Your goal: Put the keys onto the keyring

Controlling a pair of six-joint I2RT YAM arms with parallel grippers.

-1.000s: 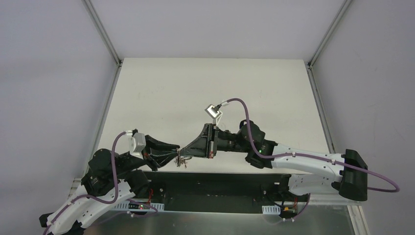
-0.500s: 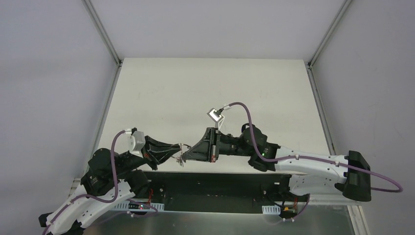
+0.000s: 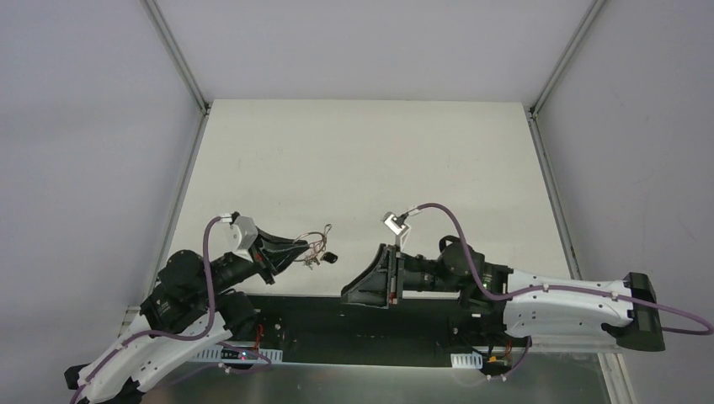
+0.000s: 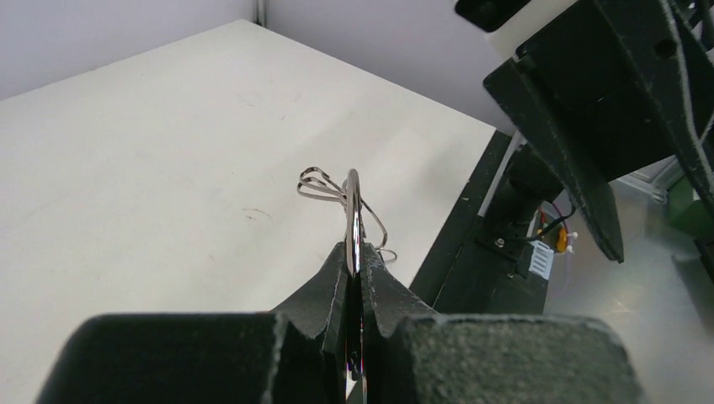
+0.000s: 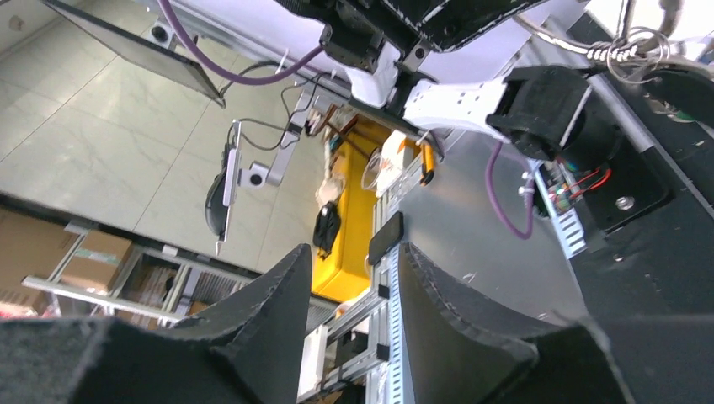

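My left gripper [image 3: 303, 251] is shut on the metal keyring [image 3: 317, 242], held above the table near its front edge. In the left wrist view the keyring [image 4: 353, 210] stands edge-on between the pinched fingertips of the left gripper [image 4: 354, 252], with thin wire loops [image 4: 322, 185] sticking out past it. A black-headed key [image 3: 332, 255] hangs from the bunch; I cannot make out a green head. My right gripper [image 3: 347, 293] is open and holds nothing, a short way right of the ring. From the right wrist view, the right gripper [image 5: 352, 252] points off the table and the keyring [image 5: 633, 46] shows at top right.
The white table [image 3: 370, 160] lies beyond both arms, with metal frame posts [image 3: 175, 55] at its back corners. The black base rail [image 3: 370, 324] runs along the near edge under the grippers. The right arm's black gripper body [image 4: 589, 118] hangs close to the ring's right.
My right gripper has opened, let go of the bunch and drawn back to the right. My left gripper has shut on the keyring and carried it a little away from the near edge.
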